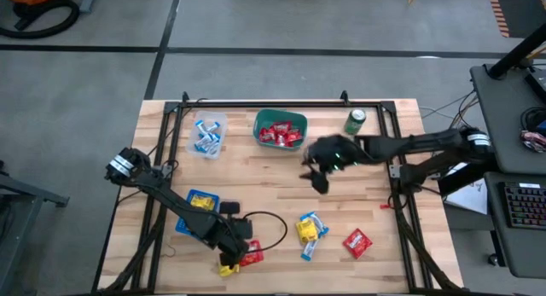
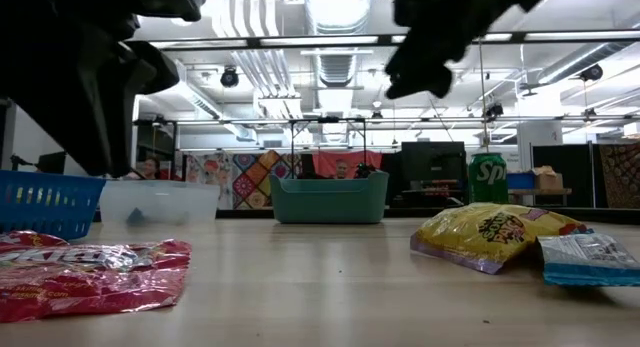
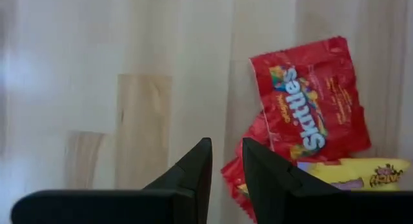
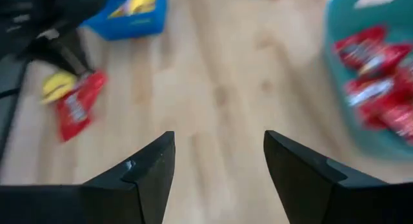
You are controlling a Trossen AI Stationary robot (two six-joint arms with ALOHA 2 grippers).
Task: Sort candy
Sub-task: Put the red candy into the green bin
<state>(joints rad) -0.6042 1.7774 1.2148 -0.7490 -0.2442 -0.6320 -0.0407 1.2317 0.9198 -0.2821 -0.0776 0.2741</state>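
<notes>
Right fingers (image 4: 219,179) apart, empty, beside green bin (image 1: 280,130). Left fingers (image 3: 226,179) nearly together over red packet (image 3: 310,101), front edge; spread before descending.

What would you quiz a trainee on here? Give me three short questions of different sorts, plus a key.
1. True or false: the teal bin holds yellow packets.
2. The right gripper is: A) open and empty, B) shut on a sweet, C) shut on a drink can.
3. Fill in: the loose packet lying alone on the right arm's side of the table is ____.

Key: 1 false, it holds red packets; 2 A; 3 red.
</notes>
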